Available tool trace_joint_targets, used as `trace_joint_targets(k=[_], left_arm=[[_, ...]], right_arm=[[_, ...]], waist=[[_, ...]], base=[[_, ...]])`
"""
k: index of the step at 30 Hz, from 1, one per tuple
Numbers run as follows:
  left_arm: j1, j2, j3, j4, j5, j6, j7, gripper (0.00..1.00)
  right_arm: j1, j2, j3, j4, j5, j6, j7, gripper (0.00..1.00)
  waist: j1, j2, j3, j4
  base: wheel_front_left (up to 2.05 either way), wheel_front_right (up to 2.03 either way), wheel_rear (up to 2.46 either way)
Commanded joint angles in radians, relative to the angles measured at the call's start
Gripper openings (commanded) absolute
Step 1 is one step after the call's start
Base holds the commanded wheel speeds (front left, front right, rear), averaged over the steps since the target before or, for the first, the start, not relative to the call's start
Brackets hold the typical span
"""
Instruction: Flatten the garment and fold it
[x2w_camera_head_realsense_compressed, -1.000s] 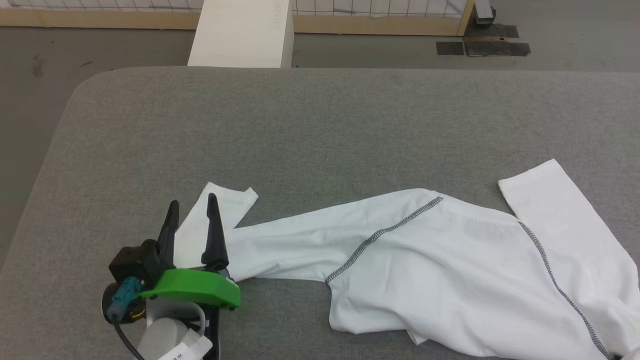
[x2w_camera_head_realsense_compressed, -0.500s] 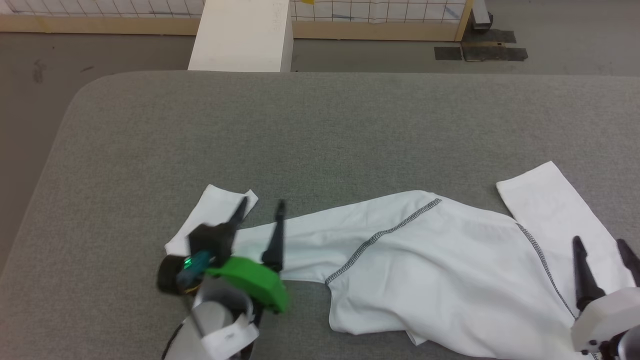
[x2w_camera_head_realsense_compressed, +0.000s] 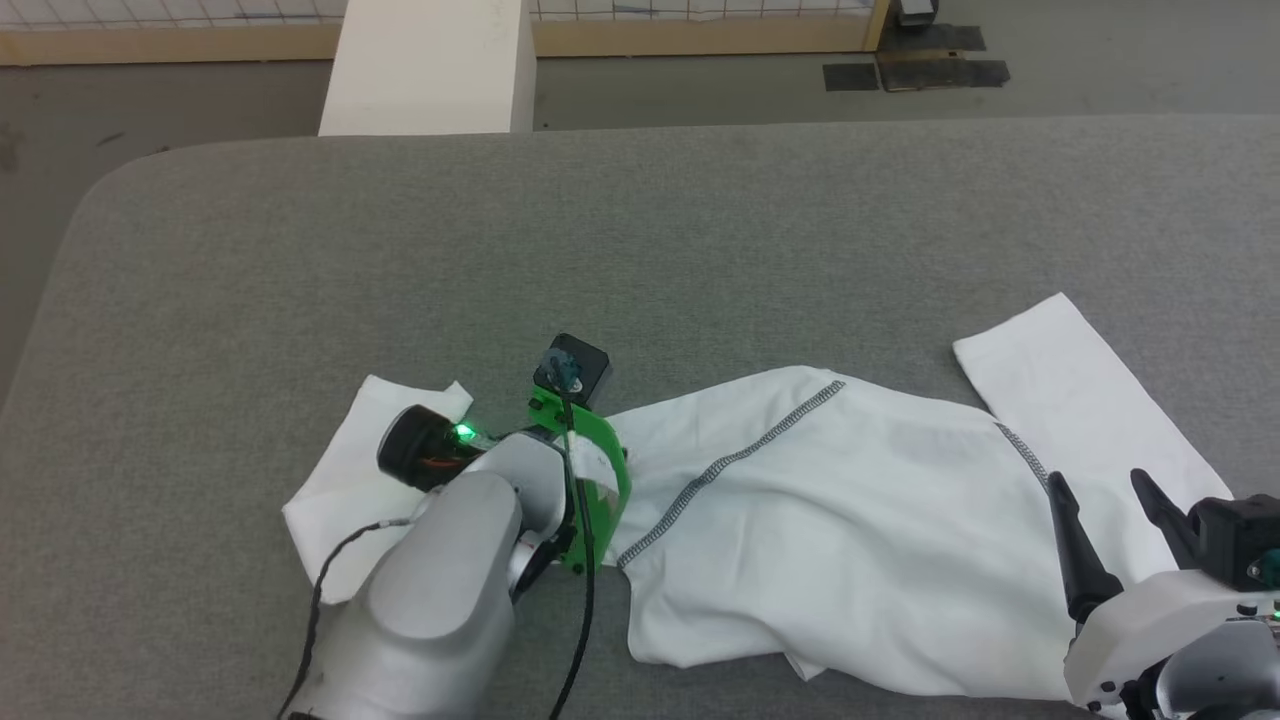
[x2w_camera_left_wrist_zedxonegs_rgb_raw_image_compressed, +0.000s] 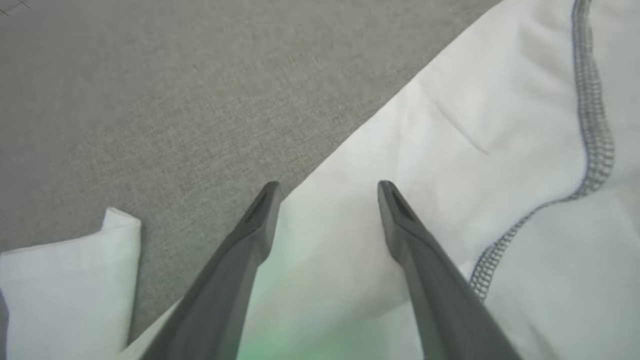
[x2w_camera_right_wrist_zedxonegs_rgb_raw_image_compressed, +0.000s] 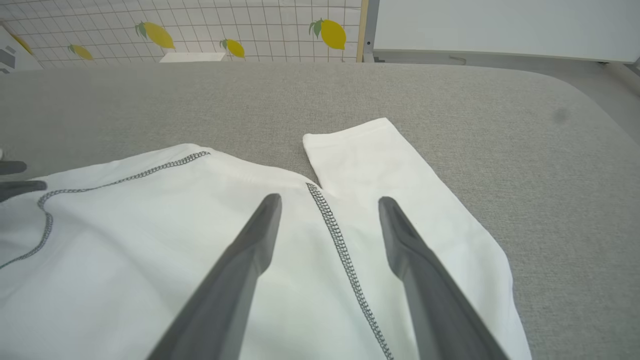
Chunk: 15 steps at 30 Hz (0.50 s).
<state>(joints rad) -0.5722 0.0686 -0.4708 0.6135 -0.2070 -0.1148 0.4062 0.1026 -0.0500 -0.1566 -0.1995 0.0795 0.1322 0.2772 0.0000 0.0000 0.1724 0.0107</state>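
Observation:
The white T-shirt (x2w_camera_head_realsense_compressed: 850, 520) lies crumpled lengthwise on the grey table (x2w_camera_head_realsense_compressed: 640, 230), with one sleeve (x2w_camera_head_realsense_compressed: 345, 480) at the left and the other sleeve (x2w_camera_head_realsense_compressed: 1060, 390) at the right. Dark zigzag seams (x2w_camera_head_realsense_compressed: 720, 465) cross it. My left arm (x2w_camera_head_realsense_compressed: 470, 560) reaches over the shirt's left part, its wrist tipped down so that it hides the fingers. In the left wrist view my left gripper (x2w_camera_left_wrist_zedxonegs_rgb_raw_image_compressed: 327, 187) is open just above the fabric's (x2w_camera_left_wrist_zedxonegs_rgb_raw_image_compressed: 450, 165) far edge. My right gripper (x2w_camera_head_realsense_compressed: 1098, 480) is open over the right shoulder, astride the seam (x2w_camera_right_wrist_zedxonegs_rgb_raw_image_compressed: 335, 235), holding nothing.
A white box (x2w_camera_head_realsense_compressed: 425, 65) stands on the floor beyond the table's far edge. A wood-framed grid fence (x2w_camera_right_wrist_zedxonegs_rgb_raw_image_compressed: 200, 30) with lemon pictures runs behind it, with dark mats (x2w_camera_head_realsense_compressed: 915, 72) on the floor. Bare table stretches behind the shirt.
My left gripper moved right along the left sleeve toward the shoulder seam and tipped downward. My right gripper came into view at the lower right. The head camera shifted slightly.

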Motion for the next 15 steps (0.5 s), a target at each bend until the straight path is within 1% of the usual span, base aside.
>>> trace_joint_targets(k=[1,4,7,8,9,10,11,13,14,15], left_arm=[[-0.025,0.017,-0.006,0.027,0.012,-0.002,0.053,1.00],[-0.051,0.037,-0.028,0.068,0.029,-0.002,0.171,1.00],[-0.062,0.048,-0.035,0.083,0.027,-0.003,0.231,1.00],[-0.063,0.052,-0.037,0.088,0.024,-0.003,0.251,0.84],[-0.062,0.055,-0.039,0.090,0.021,-0.004,0.262,0.04],[-0.062,0.058,-0.037,0.087,0.014,-0.005,0.262,0.00],[-0.061,0.062,-0.034,0.081,0.011,-0.005,0.252,0.00],[-0.060,0.075,-0.004,0.052,0.002,0.026,0.176,0.00],[-0.059,0.080,0.017,0.038,-0.004,0.047,0.131,0.00],[-0.054,0.083,0.051,0.024,-0.019,0.078,0.074,0.00]], right_arm=[[-0.014,0.000,0.005,-0.004,0.001,-0.002,0.002,1.00],[-0.016,0.000,0.013,-0.009,0.005,-0.002,0.005,1.00],[-0.017,0.000,0.016,-0.014,0.011,-0.002,0.007,1.00],[-0.018,0.000,0.017,-0.015,0.012,-0.002,0.008,1.00],[-0.019,0.000,0.018,-0.016,0.013,-0.002,0.009,1.00],[-0.019,0.000,0.019,-0.016,0.014,-0.002,0.010,1.00],[-0.020,0.000,0.019,-0.017,0.014,-0.002,0.011,1.00],[-0.023,0.000,0.019,-0.021,0.017,-0.002,0.015,1.00],[-0.024,0.000,0.018,-0.022,0.018,-0.002,0.016,1.00],[-0.027,0.000,0.017,-0.024,0.020,-0.002,0.016,1.00]], waist=[[0.0000,0.0000,0.015,-0.023],[0.0000,0.0000,0.024,-0.039],[0.0000,0.0000,0.032,-0.048],[0.0000,0.0000,0.033,-0.050],[0.0000,0.0000,0.035,-0.051],[0.0000,0.0000,0.036,-0.052],[0.0000,0.0000,0.037,-0.052],[0.0000,0.0000,0.039,-0.050],[0.0000,0.0000,0.040,-0.048],[0.0000,0.0000,0.039,-0.047]], base=[[0.00,0.00,0.00],[0.00,0.00,0.00],[0.00,0.00,0.00],[0.00,0.00,0.00],[0.00,0.00,0.00],[0.00,0.00,0.00],[0.00,0.00,0.00],[0.00,0.00,0.00],[0.00,0.00,0.00],[0.00,0.00,0.00]])
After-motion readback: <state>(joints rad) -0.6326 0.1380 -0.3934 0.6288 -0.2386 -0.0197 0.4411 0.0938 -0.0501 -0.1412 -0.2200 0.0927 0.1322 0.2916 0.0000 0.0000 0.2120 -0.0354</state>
